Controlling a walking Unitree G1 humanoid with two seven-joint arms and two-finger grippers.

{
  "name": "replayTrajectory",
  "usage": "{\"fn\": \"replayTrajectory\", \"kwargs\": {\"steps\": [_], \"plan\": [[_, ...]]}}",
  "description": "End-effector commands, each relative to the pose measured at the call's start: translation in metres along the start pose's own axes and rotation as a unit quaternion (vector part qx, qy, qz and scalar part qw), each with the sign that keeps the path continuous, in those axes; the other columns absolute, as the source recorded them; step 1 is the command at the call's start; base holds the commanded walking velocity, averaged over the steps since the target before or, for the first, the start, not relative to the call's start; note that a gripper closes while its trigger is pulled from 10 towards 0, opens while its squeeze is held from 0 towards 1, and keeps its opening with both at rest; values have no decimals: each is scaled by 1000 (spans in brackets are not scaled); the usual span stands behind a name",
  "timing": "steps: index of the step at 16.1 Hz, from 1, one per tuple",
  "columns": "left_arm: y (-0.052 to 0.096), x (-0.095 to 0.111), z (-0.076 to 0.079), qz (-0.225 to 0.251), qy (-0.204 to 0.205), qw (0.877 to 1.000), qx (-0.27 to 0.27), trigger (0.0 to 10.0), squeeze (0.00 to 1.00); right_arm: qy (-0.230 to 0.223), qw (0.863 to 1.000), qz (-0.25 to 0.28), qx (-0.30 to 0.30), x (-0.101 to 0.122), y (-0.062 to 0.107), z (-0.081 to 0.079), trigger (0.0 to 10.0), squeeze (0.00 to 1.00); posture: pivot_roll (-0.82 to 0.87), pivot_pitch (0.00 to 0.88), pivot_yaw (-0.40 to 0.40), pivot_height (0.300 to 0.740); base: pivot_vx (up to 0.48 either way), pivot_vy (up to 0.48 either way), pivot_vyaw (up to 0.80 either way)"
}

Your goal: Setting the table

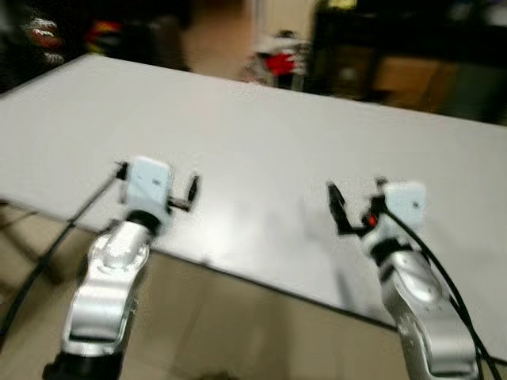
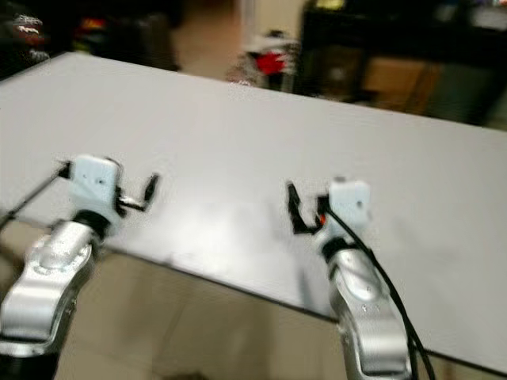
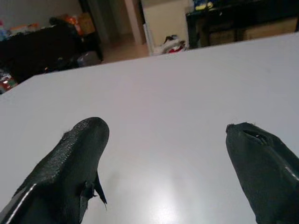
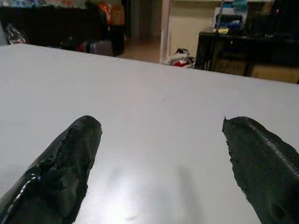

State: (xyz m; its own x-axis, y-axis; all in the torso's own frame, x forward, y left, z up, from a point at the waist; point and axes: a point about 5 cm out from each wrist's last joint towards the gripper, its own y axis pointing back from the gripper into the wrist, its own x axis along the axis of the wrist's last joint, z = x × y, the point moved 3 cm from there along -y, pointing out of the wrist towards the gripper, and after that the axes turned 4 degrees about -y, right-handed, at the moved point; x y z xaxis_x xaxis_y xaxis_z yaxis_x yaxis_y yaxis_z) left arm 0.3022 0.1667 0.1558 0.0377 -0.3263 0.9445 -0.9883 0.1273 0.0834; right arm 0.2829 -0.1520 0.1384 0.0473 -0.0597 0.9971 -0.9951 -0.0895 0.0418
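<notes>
table (image 1: 261,150) | long axis left-right, seemingly | left gripper (image 3: 166,140), right gripper (image 4: 161,140) fingers apart

Worktop (image 1: 261,150): smooth white surface with a soft sheen, faintly reflecting light. Left gripper (image 3: 166,168) and right gripper (image 4: 161,165): black fingers (image 3: 70,163) with a rough, grainy, rubber-like matt skin, slightly glossy in patches. Arms (image 1: 107,293): polished silver metal, white plastic wrist housings.

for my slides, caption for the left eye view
Both grippers, left and right, open over the near edge of a white table.
</notes>
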Motion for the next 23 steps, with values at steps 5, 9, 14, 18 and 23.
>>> {"fn": "replayTrajectory", "kwargs": {"steps": [5,9,14,18,23], "plan": [[1,2,-4,2,-4,1000,5,10000,0,1,1000,20,7,8,-1,-3,10000,1000,-22,0,-13,740,0,292,480],[0,6,-6,8,-8,1000,7,10000,0,-1,1000,21,6,8,-2,-3,10000,1000,-14,0,-15,740,0,299,800],[-3,11,-8,15,-17,1000,7,10000,0,-7,1000,25,0,9,-5,-2,10000,1000,-9,0,-1,740,0,301,769],[-8,19,-10,25,-23,999,5,10000,0,-18,999,31,-3,10,-5,-4,10000,1000,-3,0,15,740,0,301,139],[-10,22,-12,29,-28,999,5,10000,0,-20,999,38,4,12,-7,-7,10000,1000,4,0,14,740,0,303,751]]}}
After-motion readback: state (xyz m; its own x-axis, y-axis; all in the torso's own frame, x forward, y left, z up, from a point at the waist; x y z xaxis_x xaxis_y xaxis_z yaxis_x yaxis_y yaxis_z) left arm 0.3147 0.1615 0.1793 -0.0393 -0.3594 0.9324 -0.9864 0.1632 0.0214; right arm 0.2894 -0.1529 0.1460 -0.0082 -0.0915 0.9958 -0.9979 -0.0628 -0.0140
